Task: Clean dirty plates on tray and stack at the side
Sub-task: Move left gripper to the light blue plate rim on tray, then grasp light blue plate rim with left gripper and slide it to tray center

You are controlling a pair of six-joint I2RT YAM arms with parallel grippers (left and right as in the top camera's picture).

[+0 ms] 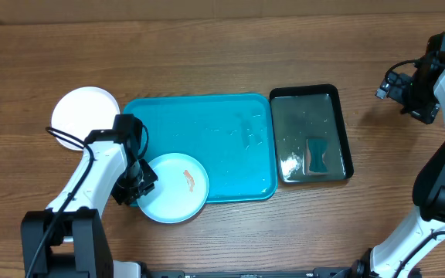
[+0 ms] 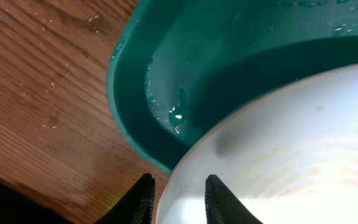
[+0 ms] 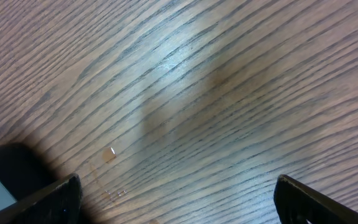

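A light blue plate [image 1: 174,188] with an orange smear lies on the front left corner of the teal tray [image 1: 222,139], overhanging its front edge. My left gripper [image 1: 134,188] points down at the plate's left rim. In the left wrist view the plate [image 2: 291,137] fills the right side, and the gripper [image 2: 176,182] straddles its rim with narrow jaws: one finger outside over the wood, the other over the plate's face. A sliver of wood shows between the outer finger and the rim. A white plate [image 1: 85,110] rests on the table left of the tray. My right gripper [image 3: 176,199] hangs wide open over bare wood.
A black basin [image 1: 344,131] with water and a blue sponge [image 1: 315,157] stands right of the tray. The tray's floor is wet, with droplets near its corner [image 2: 176,115]. The right arm [image 1: 419,85] is at the far right edge of the table.
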